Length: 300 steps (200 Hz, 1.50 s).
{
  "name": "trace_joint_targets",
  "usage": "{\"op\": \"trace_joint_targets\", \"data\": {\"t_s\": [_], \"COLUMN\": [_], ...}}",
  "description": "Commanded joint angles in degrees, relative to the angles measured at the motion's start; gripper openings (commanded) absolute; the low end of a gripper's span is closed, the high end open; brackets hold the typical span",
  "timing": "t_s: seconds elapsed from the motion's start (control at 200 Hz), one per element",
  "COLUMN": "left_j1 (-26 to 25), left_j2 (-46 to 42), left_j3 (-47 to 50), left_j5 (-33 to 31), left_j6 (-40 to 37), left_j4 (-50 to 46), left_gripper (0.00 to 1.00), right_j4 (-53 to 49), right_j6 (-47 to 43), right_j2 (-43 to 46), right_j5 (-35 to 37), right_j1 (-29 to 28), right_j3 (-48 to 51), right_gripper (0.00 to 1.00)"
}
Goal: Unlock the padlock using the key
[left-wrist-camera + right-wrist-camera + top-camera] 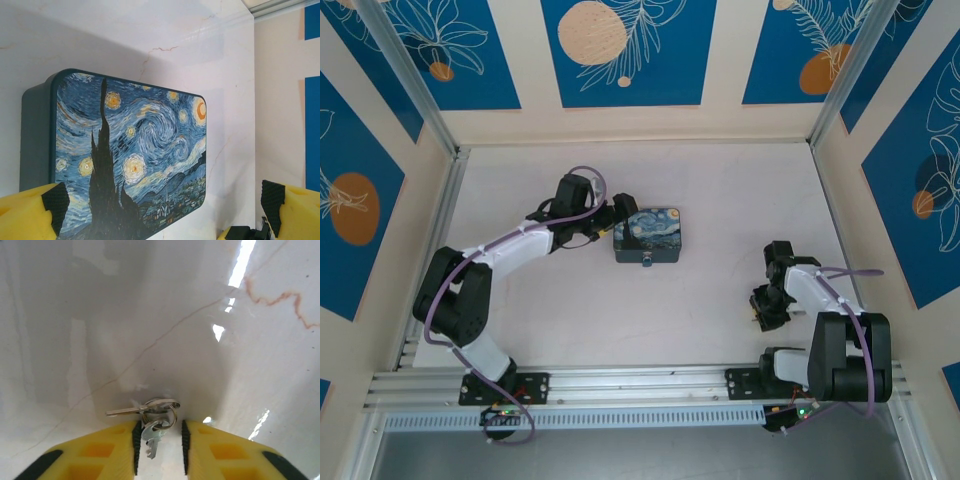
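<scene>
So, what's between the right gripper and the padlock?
Nothing: the top view shows bare table between the right gripper and the padlock at the near side of the tin.

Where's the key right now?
Right wrist view, bottom centre: the key lies on the white table, between the right gripper's yellow fingers. That is the table's right side, well away from the tin.
</scene>
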<state>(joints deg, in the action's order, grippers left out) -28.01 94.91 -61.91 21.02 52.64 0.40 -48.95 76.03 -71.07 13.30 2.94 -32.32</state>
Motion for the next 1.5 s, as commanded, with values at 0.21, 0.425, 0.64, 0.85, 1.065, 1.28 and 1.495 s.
{"op": "trace_joint_targets", "data": {"t_s": [0.21,0.425,0.64,0.85,1.065,1.28,1.495], "left_j1": [-0.38,-0.42,-0.54,-0.53,-0.52,-0.51,-0.48], "left_j2": [0.08,-0.61,-2.38,-2.76,-4.16,-4.88,-4.73], "left_j3": [-1.77,-0.97,0.54,0.82,0.28,-1.61,-4.04], "left_j5": [0.87,0.27,-0.9,-2.13,-3.78,-4.86,-6.87], "left_j6": [0.27,0.21,-0.47,-1.05,-2.38,-3.86,-6.0], "left_j4": [-1.46,-1.98,-2.72,-3.71,-6.28,-8.78,-11.35], "left_gripper": [1.0,1.0,1.0,1.0,1.0,1.0,1.0], "right_j4": [0.95,2.72,3.7,3.24,7.56,12.98,20.88], "right_j6": [-0.98,-4.48,-6.0,0.67,10.42,15.1,8.2], "right_j2": [0.18,0.93,6.51,10.96,9.08,-2.89,-15.95], "right_j5": [0.04,-2.41,-7.01,-7.96,-6.65,-3.64,-6.1], "right_j1": [-0.13,-0.95,-4.51,-16.9,-32.46,-46.31,-52.26], "right_j3": [2.74,3.12,3.91,3.7,2.68,-4.83,-17.27], "right_gripper": [0.11,0.0,0.0,0.0,0.0,0.0,0.13]}}
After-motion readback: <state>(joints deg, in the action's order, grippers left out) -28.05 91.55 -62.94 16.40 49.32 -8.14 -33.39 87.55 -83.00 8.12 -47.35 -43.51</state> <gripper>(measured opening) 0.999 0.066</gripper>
